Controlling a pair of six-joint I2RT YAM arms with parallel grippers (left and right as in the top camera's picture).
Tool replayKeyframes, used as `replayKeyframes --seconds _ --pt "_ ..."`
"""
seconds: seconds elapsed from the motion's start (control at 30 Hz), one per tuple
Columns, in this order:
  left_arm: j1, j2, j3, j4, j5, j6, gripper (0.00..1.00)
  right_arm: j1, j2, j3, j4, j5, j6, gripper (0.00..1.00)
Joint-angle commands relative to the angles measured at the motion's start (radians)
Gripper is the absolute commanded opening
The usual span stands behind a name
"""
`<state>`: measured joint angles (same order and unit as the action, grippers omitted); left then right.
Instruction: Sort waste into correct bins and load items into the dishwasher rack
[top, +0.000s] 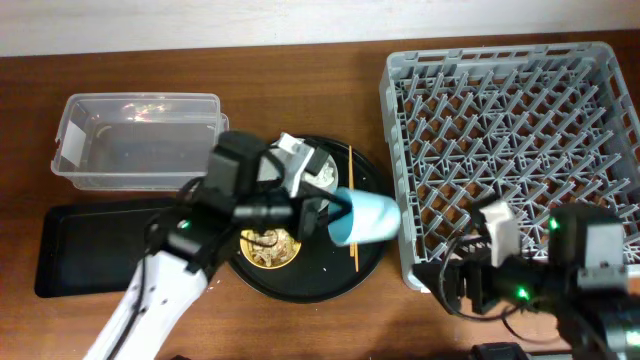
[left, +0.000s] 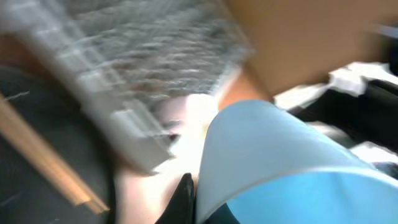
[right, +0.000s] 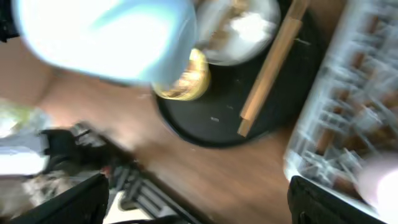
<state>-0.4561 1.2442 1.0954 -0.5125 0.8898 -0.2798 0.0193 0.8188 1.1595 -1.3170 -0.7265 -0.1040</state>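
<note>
- I am gripping the blue cup (top: 368, 218) in my left jaws, which are pinched narrow on its darker teal end; one dark finger (left: 184, 194) is showing against the cup wall in the left wrist view.
- The cup is lying on its side, pointing straight out from the left jaws toward the dishwasher rack (top: 520, 150), with its far end just beside the rack's near wall.
- The cup is looking smooth, plain and pale sky-blue, though both wrist views are smearing it with blur.
- Beneath the left jaws, the round black tray (top: 300, 288) is sitting on the worktop (top: 300, 60), and the cup is hanging over its rack-side rim.
- Just behind and below the left jaws, the yellow bowl (top: 290, 255) is carrying tan-brown food scraps (top: 266, 242).
- The chopsticks (top: 352, 255) are lying on the round tray, passing under the cup just ahead of the left jaws.
- Beside the left jaws, the grey plate (top: 328, 172) is holding a blurred white lump, seemingly the tissue (right: 252, 26).
- Well behind the left jaws, the clear tub (top: 135, 140) and the shallow black tray (top: 90, 245) are sitting side by side.
- My right jaws are standing wide apart, holding nothing, near the rack's corner; the cup is showing ahead of them to the left.
</note>
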Motion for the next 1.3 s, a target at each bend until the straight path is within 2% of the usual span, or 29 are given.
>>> replayKeyframes --seconds 0.0,0.1,0.2,0.27,0.33,0.4,0.43,0.47,0.5,0.53,0.57,0.63,0.67,0.7,0.73,0.77,0.8,0.87,1.03,1.07,1.27 --pt "0.029 -0.038 0.007 0.04 0.443 0.051 0.01 -0.005 0.087 0.0 0.017 -0.318 -0.187 0.95" --pt "0.029 -0.035 0.007 0.06 0.478 0.051 0.01 -0.005 0.157 0.0 0.027 -0.601 -0.363 0.98" --pt "0.029 -0.034 0.007 0.06 0.437 0.05 0.01 0.027 0.179 0.0 0.028 -0.684 -0.415 0.97" --pt "0.029 -0.034 0.007 0.06 0.362 0.05 0.0 0.108 0.179 0.0 0.063 -0.678 -0.41 0.97" --pt "0.029 -0.035 0.007 0.06 0.363 0.05 0.01 0.145 0.185 0.0 0.161 -0.675 -0.3 0.97" --pt "0.029 -0.034 0.007 0.059 0.363 0.05 0.01 0.146 0.191 0.0 0.24 -0.677 -0.207 0.9" --pt "0.029 -0.034 0.007 0.056 0.362 0.05 0.0 0.146 0.191 0.0 0.27 -0.677 -0.173 0.82" --pt "0.029 -0.034 0.006 0.055 0.362 0.05 0.0 0.146 0.191 0.0 0.274 -0.677 -0.167 0.79" --pt "0.029 -0.034 0.006 0.056 0.362 0.05 0.0 0.146 0.191 0.0 0.268 -0.677 -0.167 0.68" --pt "0.029 -0.034 0.006 0.056 0.361 0.05 0.0 0.146 0.191 0.0 0.259 -0.676 -0.167 0.63" --pt "0.029 -0.034 0.006 0.056 0.358 0.05 0.0 0.146 0.191 0.0 0.254 -0.676 -0.167 0.55" --pt "0.029 -0.033 0.006 0.056 0.34 0.05 0.02 0.146 0.191 0.0 0.239 -0.645 -0.167 0.53" --pt "0.029 -0.033 0.006 0.056 0.34 0.05 0.19 0.146 0.191 0.0 0.225 -0.592 -0.167 0.53" --pt "0.029 -0.033 0.006 0.056 0.329 0.05 0.72 0.14 0.187 0.0 0.206 -0.476 -0.139 0.5" --pt "0.029 -0.033 0.006 0.047 0.251 0.05 0.99 0.104 0.159 0.001 0.201 -0.337 -0.038 0.49" --pt "0.029 -0.033 0.006 -0.018 0.114 0.05 1.0 0.031 0.12 0.002 0.176 -0.169 0.105 0.48" --pt "0.029 -0.033 0.006 -0.069 0.029 0.05 0.99 -0.012 0.103 0.003 0.148 -0.045 0.179 0.49" --pt "0.029 -0.033 0.006 -0.132 -0.049 0.05 0.99 -0.095 0.079 0.004 0.087 0.192 0.242 0.48" --pt "0.029 -0.033 0.006 -0.193 -0.077 0.05 0.99 -0.32 0.106 0.004 0.011 0.695 0.379 0.49" --pt "0.029 -0.033 0.006 -0.193 -0.077 0.05 0.99 -0.353 0.129 0.004 0.011 0.75 0.417 0.49" --pt "0.029 -0.033 0.006 -0.206 -0.076 0.05 0.99 -0.419 0.364 0.004 0.049 0.764 0.439 0.49"
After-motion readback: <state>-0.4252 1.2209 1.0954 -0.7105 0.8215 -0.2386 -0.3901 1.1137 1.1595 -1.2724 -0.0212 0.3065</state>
